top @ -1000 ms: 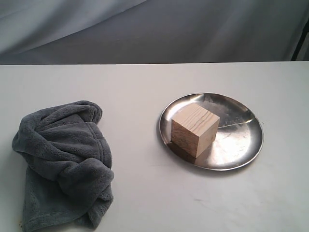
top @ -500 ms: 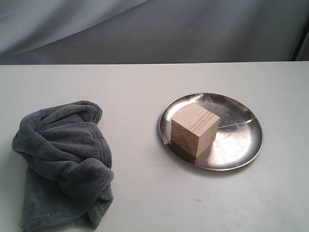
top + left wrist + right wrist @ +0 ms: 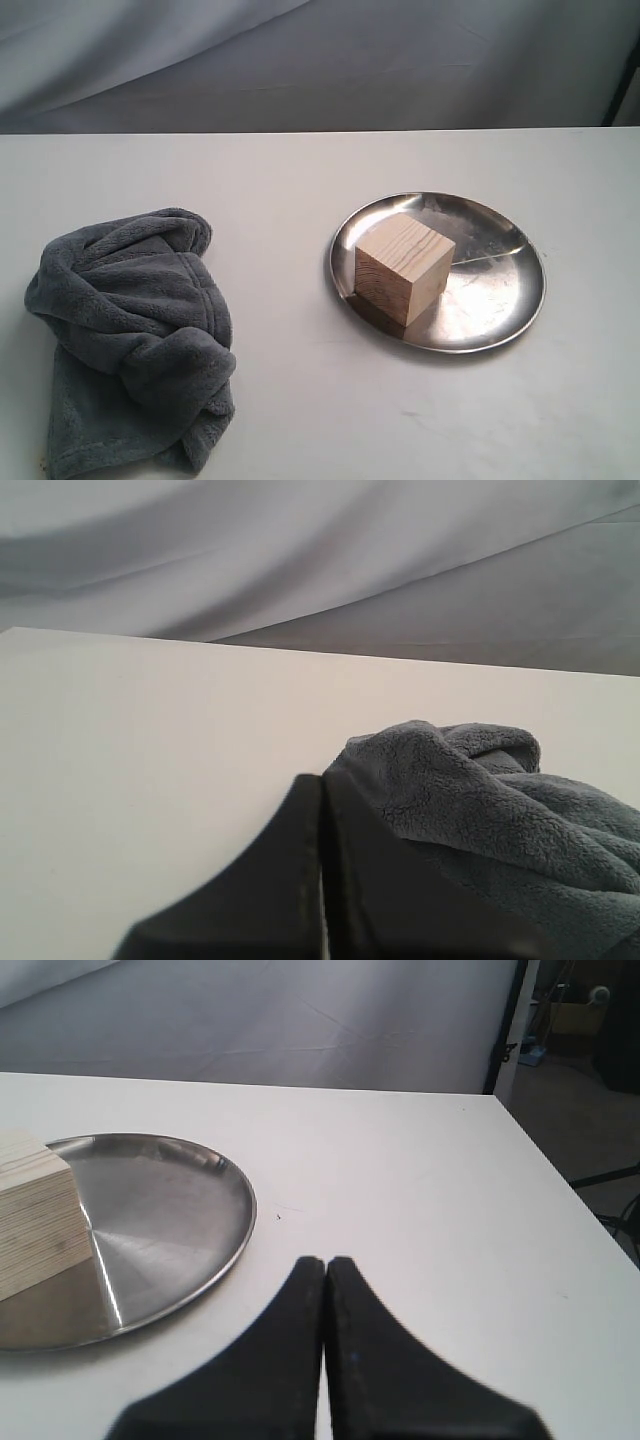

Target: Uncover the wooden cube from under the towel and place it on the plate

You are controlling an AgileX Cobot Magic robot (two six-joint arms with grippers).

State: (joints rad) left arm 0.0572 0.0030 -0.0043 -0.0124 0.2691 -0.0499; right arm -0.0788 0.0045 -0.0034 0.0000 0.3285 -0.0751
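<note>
The pale wooden cube (image 3: 403,269) (image 3: 35,1215) stands on the shiny steel plate (image 3: 500,290) (image 3: 170,1210), toward the plate's left side in the exterior view. The dark grey-blue towel (image 3: 135,340) (image 3: 500,810) lies crumpled on the table at the left, apart from the plate. My left gripper (image 3: 322,780) is shut with nothing in it, its tips beside the towel's edge. My right gripper (image 3: 326,1262) is shut and empty, its tips over bare table a short way from the plate's rim. Neither gripper shows in the exterior view.
A white table (image 3: 300,400) carries everything. Its right edge (image 3: 570,1190) shows in the right wrist view, with floor and dark equipment beyond. A grey cloth backdrop (image 3: 320,60) hangs behind the table.
</note>
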